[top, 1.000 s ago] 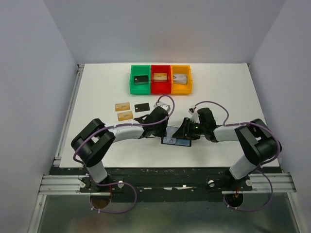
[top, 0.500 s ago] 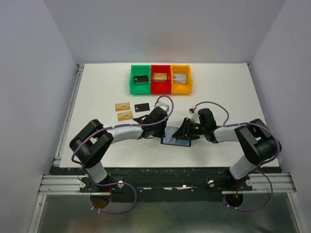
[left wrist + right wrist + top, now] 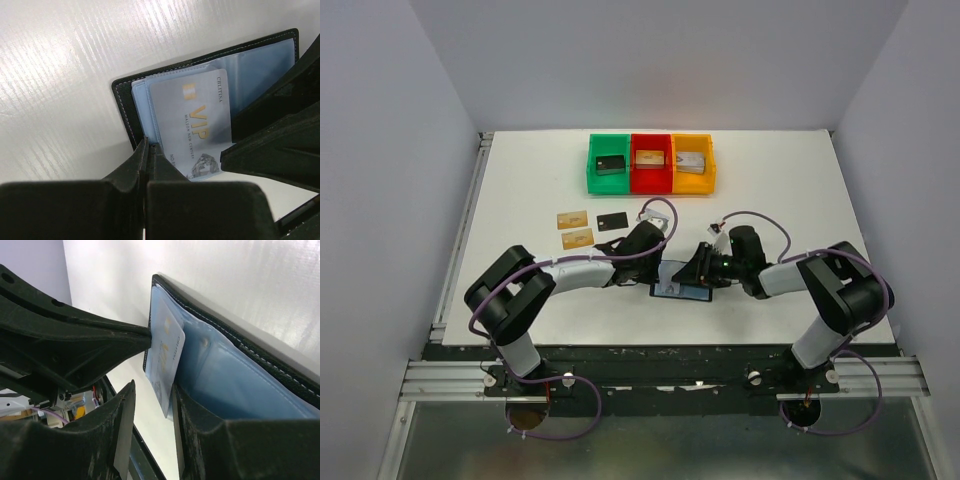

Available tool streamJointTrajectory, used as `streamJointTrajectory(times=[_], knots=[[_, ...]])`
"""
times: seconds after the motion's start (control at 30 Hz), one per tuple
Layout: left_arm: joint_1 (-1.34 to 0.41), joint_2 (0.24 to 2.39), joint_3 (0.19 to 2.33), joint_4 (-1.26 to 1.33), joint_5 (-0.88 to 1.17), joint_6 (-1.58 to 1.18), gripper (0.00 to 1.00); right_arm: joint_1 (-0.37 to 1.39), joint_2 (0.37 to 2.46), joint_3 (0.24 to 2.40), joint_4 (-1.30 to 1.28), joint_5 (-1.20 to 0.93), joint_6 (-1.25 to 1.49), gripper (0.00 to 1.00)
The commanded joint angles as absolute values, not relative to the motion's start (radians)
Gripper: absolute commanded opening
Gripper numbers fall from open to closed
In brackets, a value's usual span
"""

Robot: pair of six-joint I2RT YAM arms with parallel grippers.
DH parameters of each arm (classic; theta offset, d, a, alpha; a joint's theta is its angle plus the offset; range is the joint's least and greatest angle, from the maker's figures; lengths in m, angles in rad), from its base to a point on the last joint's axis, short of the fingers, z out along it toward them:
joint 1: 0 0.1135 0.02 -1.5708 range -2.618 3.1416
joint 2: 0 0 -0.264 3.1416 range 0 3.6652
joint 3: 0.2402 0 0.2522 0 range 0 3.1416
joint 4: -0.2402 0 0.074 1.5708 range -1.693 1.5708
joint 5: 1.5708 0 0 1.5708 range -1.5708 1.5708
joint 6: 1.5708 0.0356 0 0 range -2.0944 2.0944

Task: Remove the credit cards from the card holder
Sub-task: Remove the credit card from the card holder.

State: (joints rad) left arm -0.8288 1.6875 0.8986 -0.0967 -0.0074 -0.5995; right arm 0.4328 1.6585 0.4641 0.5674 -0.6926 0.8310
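Card partway out of holder

Silver-grey plastic VIP card (image 3: 192, 120) sticks out of the bluish clear pocket of the open black bifold card holder (image 3: 122, 105), tilted up off it. Holder lies flat on the white surface (image 3: 770, 190), between the two arms. The left jaws are pinched closed on the holder's edge. The right jaws are parted, straddling the card's edge at the holder. Two tan-gold cards (image 3: 571, 218) and a thin black card (image 3: 612, 221) lie loose to the left.

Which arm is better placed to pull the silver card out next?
Right: the right gripper, part open, straddles the silver card's edge; the left gripper pinches the card holder by its edge, apparently steadying it.
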Motion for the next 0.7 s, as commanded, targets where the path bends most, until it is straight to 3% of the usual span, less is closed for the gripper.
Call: streamJointTrajectory(times=[0.0,0.67], knots=[[-0.836,1.71,0.87,-0.08,0.0,-0.612,0.0,0.439,1.686,0.454,0.687,-0.742,0.865,0.42],[-0.836,1.71,0.842,0.04,0.109,-0.611,0.0,0.439,1.779,0.48,0.758,-0.802,0.899,0.43]])
